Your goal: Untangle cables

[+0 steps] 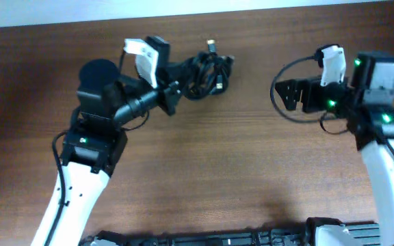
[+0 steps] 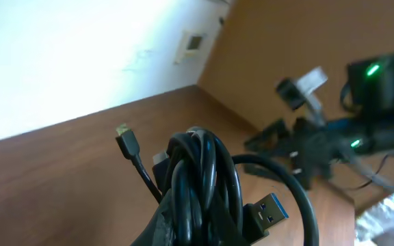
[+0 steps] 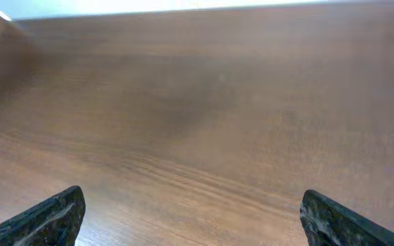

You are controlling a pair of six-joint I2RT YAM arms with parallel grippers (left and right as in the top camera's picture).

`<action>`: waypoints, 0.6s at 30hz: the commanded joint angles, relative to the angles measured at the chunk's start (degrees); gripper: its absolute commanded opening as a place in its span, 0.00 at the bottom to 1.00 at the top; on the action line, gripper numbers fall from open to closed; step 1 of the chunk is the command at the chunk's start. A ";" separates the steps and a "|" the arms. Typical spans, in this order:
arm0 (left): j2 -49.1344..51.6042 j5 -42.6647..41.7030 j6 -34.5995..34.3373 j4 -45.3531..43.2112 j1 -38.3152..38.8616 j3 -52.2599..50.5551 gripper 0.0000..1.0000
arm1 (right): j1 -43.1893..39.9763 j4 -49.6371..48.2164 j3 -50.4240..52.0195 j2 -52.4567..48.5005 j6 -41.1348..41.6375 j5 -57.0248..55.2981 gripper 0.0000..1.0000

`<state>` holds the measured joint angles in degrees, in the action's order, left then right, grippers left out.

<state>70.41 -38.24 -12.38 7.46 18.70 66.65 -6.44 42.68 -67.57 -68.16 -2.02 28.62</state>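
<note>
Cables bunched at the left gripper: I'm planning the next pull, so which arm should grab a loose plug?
Right, probably. The left gripper is shut on the cables; the right gripper is open, empty, facing them.

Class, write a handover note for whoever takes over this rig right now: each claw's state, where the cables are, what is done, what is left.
Left claw: shut on the cables, gripping one side of the bundle.
Right claw: open, empty, well apart from the bundle.
Cables: one black tangle near the far edge of the table; a blue USB plug and a small plug stick out.
Done: bundle grasped.
Left: all the untangling; no cord separated yet.
</note>
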 commanded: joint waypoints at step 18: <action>0.00 0.68 34.38 -6.14 12.00 0.90 0.00 | 0.48 4.72 -2.14 13.70 24.70 42.73 0.77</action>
<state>70.41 -42.81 19.55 3.68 27.88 66.65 -6.37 47.40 -69.01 -54.81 16.60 65.39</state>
